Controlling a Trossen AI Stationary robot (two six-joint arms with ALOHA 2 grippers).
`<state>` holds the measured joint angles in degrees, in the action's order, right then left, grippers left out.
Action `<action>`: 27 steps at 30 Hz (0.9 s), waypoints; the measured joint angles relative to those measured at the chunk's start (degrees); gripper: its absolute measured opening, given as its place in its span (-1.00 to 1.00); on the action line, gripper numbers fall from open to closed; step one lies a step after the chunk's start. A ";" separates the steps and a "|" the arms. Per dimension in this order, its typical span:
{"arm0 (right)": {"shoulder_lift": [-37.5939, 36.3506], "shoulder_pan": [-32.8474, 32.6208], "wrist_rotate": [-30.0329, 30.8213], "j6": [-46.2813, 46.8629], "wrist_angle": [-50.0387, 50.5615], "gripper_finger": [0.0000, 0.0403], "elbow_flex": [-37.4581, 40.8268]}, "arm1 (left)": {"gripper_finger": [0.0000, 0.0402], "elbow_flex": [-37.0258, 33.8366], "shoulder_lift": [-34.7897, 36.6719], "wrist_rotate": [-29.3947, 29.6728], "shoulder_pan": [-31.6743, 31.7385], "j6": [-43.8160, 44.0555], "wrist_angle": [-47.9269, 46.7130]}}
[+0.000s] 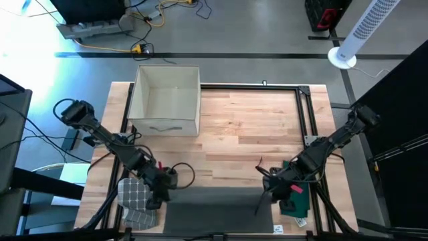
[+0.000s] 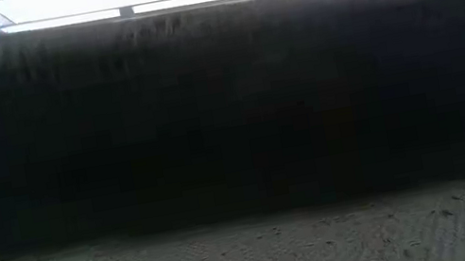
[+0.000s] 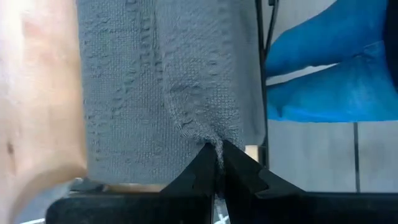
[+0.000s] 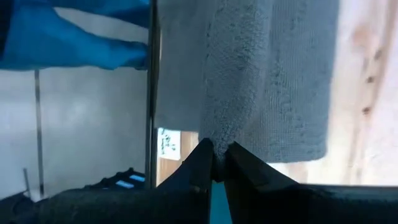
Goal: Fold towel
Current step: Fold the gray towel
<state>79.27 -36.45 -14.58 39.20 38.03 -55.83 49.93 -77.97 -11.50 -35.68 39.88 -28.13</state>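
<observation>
Both arms reached low over the near edge of the wooden surface [image 1: 254, 134], angled inward from the outer corners. The left gripper [image 1: 162, 191] sat at about 7 o'clock on the surface, its arm stretching back toward 9 o'clock; the right gripper [image 1: 269, 189] sat at about 5 o'clock, its arm running out toward 3 o'clock. Between them hung the grey towel [image 1: 214, 207], a raised strip at 6 o'clock along the near edge. In the left wrist view the left gripper [image 3: 217, 163] had its fingers [image 3: 244, 171] nearly together, pinching a puckered fold of the towel [image 3: 149, 87]. The right wrist view showed the same: the right gripper [image 4: 219, 160] pinched tight on the towel [image 4: 267, 74] edge. The low view was filled by the dark towel [image 2: 236, 149] close to the lens. A folded checked cloth [image 1: 137, 197] lay beside the left gripper, at 8 o'clock, and an open pale box [image 1: 166, 100] stood at 11 o'clock. A small label [image 4: 166, 142] showed near the surface edge, but its writing could not be read.
</observation>
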 joint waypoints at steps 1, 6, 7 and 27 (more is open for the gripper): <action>0.66 -0.33 -0.75 0.03 -0.51 -0.95 0.02 | -0.98 0.00 0.00 0.25 -0.32 0.48 0.47; 5.61 -1.71 -5.51 0.02 -7.22 -0.95 0.04 | -0.98 0.00 -0.12 1.74 -2.04 2.62 3.27; 6.52 -1.94 -5.87 0.17 -8.36 -0.95 0.04 | -0.98 0.00 -0.34 1.66 -2.40 3.03 3.72; 8.61 -4.51 -5.99 0.66 -11.01 -0.95 0.02 | -0.98 -0.52 -5.55 -1.96 -5.93 7.00 12.79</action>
<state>87.88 -40.97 -20.56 39.86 27.03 -55.81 49.41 -83.53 -13.45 -41.61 46.88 -15.34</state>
